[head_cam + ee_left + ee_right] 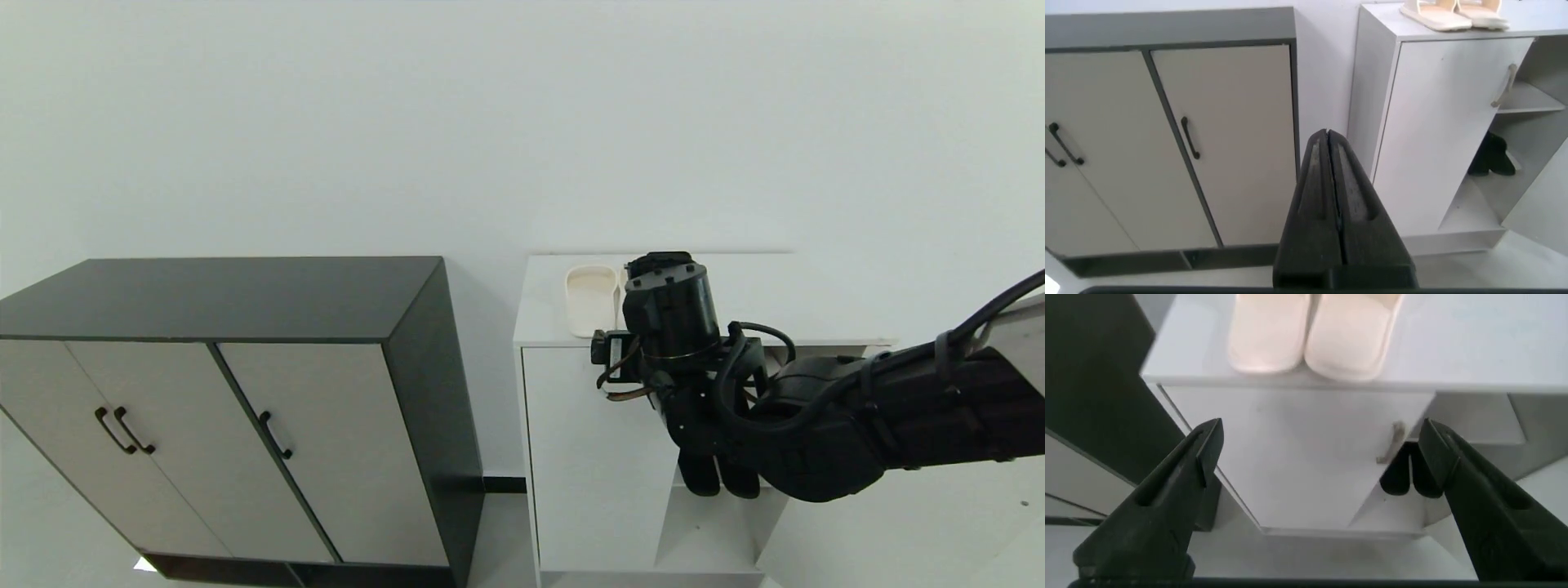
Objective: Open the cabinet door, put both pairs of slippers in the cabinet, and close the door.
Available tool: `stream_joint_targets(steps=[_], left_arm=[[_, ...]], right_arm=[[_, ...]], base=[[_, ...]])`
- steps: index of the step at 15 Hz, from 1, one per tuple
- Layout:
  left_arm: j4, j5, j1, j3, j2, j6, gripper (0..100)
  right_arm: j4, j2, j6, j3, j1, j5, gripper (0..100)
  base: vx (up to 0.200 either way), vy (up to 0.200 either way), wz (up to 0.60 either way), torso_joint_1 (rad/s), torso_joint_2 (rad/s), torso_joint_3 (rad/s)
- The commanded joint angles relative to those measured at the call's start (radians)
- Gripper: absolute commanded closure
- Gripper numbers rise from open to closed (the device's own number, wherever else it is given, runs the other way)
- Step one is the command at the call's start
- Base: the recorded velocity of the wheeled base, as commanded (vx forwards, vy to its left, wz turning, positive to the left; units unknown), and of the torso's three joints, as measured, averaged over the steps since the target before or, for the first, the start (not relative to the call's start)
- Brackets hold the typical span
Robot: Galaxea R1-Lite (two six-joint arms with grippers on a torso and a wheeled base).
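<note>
Atop white cabinet [1290,457], cream slippers [1310,331] side by side, lengthwise front-to-back; right fingers [1167,498] open, left fingers [1315,204] closed.

The left gripper [1328,143] has its dark fingers pressed flat together, nothing between them, and points toward two cabinets standing side by side with a narrow gap between. The grey cabinet [1167,33] has pale doors, shut, with dark handles [1190,137]. On top of the white cabinet [1372,90] lies a pair of cream slippers [1454,12]. Its door [1445,139] with a pale handle [1503,86] is shut; beside that door the inside is open to view, with a shelf [1527,100] and, below it, black slippers [1494,155] standing on end.
</note>
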Motion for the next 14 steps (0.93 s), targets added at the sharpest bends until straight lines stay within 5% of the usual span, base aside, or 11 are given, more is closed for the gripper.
stream_joint_targets(steps=[1, 10, 14], left_arm=[[0.0, 0.001, 0.0, 0.0, 0.001, 0.0, 100], [0.0, -0.001, 0.0, 0.0, 0.001, 0.0, 100], [0.0, 0.001, 0.0, 0.0, 0.001, -0.001, 100]], right_arm=[[0.0, 0.003, 0.001, 0.002, -0.01, 0.0, 0], [-0.141, 0.093, -0.009, 0.042, -0.027, 0.005, 0], [-0.192, 0.139, -0.009, 0.03, -0.029, 0.006, 0]], base=[[0.2, 0.0, 0.0, 0.007, 0.0, 0.002], [0.2, 0.0, 0.0, 0.007, 0.0, 0.002], [0.0, 0.0, 0.0, 0.0, 0.0, 0.0]])
